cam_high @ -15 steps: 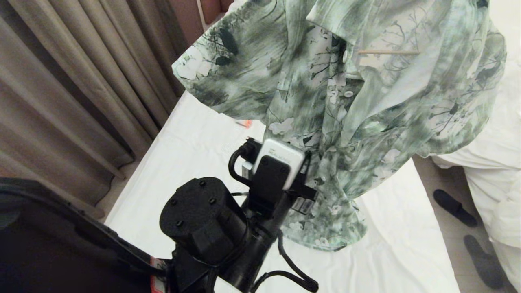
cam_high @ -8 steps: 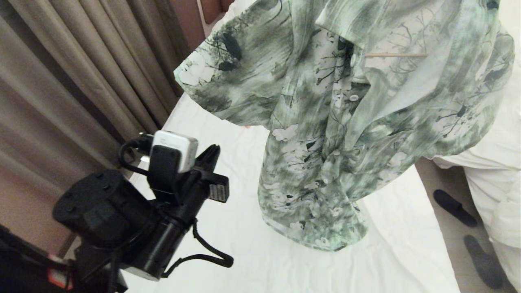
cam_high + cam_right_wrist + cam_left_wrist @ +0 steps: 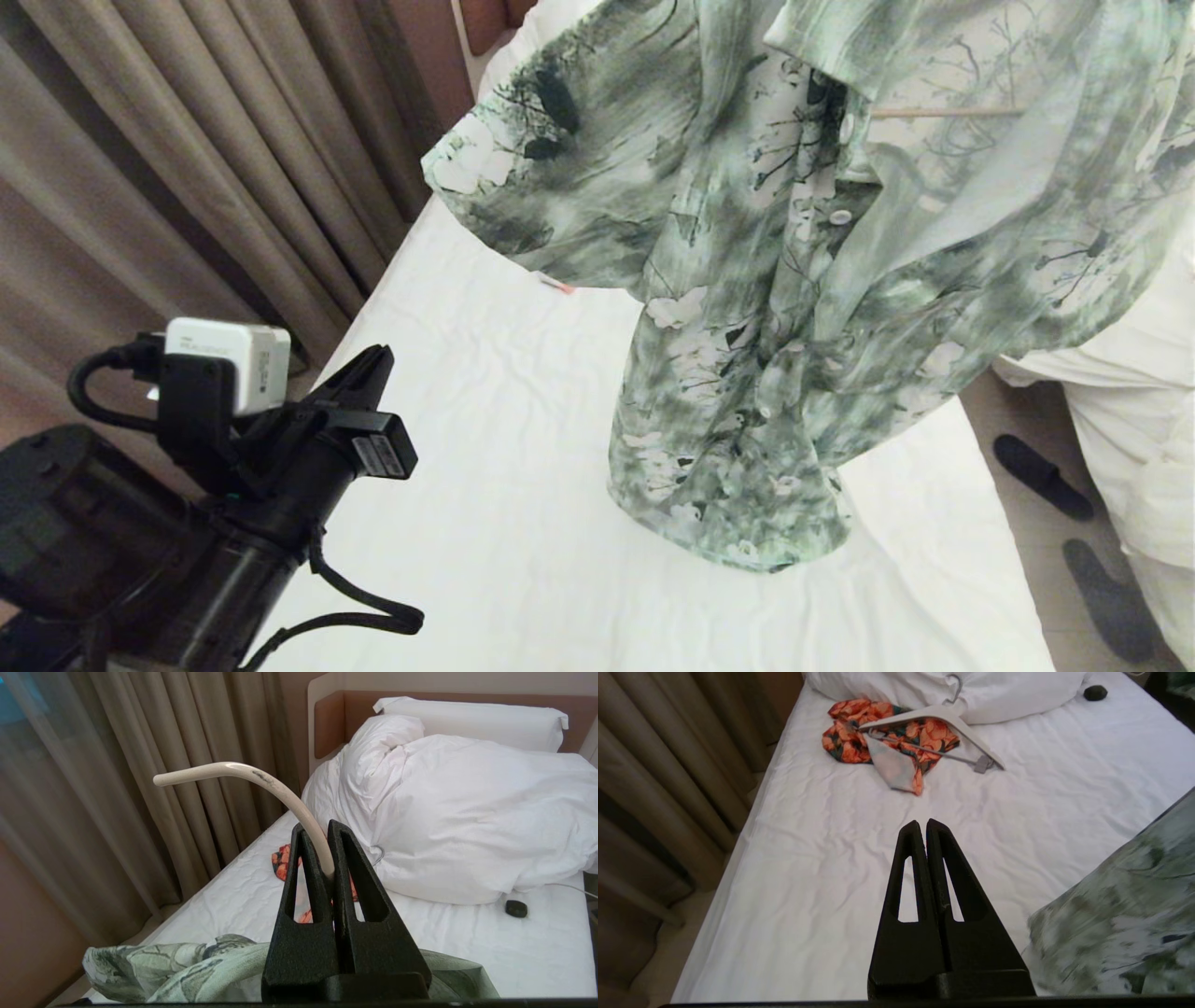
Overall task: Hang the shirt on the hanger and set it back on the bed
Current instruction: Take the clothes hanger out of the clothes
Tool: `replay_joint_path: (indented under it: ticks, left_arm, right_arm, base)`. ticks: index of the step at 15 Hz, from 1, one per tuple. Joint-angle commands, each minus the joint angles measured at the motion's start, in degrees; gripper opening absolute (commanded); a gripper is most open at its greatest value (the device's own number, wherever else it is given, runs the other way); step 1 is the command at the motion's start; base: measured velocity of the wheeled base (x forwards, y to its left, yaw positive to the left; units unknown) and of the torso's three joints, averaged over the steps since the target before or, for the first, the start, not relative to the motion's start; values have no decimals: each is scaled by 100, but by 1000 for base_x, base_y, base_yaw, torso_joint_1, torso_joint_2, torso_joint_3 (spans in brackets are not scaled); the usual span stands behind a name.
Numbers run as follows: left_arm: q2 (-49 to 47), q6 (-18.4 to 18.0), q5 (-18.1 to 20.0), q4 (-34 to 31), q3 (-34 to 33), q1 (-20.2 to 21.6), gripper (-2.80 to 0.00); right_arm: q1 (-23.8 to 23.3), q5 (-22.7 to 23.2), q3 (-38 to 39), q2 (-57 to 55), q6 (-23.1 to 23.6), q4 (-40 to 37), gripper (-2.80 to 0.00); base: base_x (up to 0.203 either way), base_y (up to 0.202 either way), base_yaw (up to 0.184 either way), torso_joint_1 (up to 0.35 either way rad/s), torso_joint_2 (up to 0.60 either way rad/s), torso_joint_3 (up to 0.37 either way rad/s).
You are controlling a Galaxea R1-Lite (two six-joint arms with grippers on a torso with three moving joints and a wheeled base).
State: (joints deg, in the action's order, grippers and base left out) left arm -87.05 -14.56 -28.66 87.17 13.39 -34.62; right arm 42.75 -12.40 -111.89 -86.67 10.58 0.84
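The green-and-white floral shirt point(image 3: 766, 280) hangs over the bed point(image 3: 485, 448), its lower hem touching the sheet. It is draped on the cream hanger, whose thin bar point(image 3: 943, 112) shows inside the open collar. In the right wrist view my right gripper point(image 3: 317, 828) is shut on the hanger's curved hook point(image 3: 261, 777), with the shirt point(image 3: 187, 961) bunched just under it. My left gripper point(image 3: 378, 355) is at the bed's left edge, well clear of the shirt. In the left wrist view the left gripper point(image 3: 923, 823) is shut with nothing between its fingers, and a shirt fold point(image 3: 1120, 924) shows beside it.
Brown curtains point(image 3: 187, 187) run along the bed's left side. An orange-red floral garment point(image 3: 845, 742) with a flat white hanger point(image 3: 934, 718) lies near the pillows. A bunched duvet point(image 3: 467, 812) and a small dark object point(image 3: 516, 908) lie further up. Slippers point(image 3: 1041, 476) and another bed point(image 3: 1148, 373) are at right.
My left arm has pulled back from the shirt's front and swung to the bed's left edge, its gripper shut and empty. The hanging shirt has shifted slightly right.
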Motion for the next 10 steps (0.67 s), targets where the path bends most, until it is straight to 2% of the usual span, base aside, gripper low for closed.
replay_joint_path:
  ticks: [1, 7, 10]
  left_arm:
    - [83, -3, -78, 49, -82, 8, -280]
    - [48, -3, -158, 49, -74, 8, -280]
    - [48, -3, -158, 49, -65, 8, -280]
  right_arm:
    - [-4, -8, 36, 45, 12, 4, -280]
    - [-4, -17, 106, 124, 33, 4, -280]
    - [-5, 16, 102, 124, 181, 4, -280]
  base:
    - [0, 0, 0, 0, 0, 0]
    - [0, 0, 0, 135, -332, -190]
    - [0, 0, 0, 14, -22, -14]
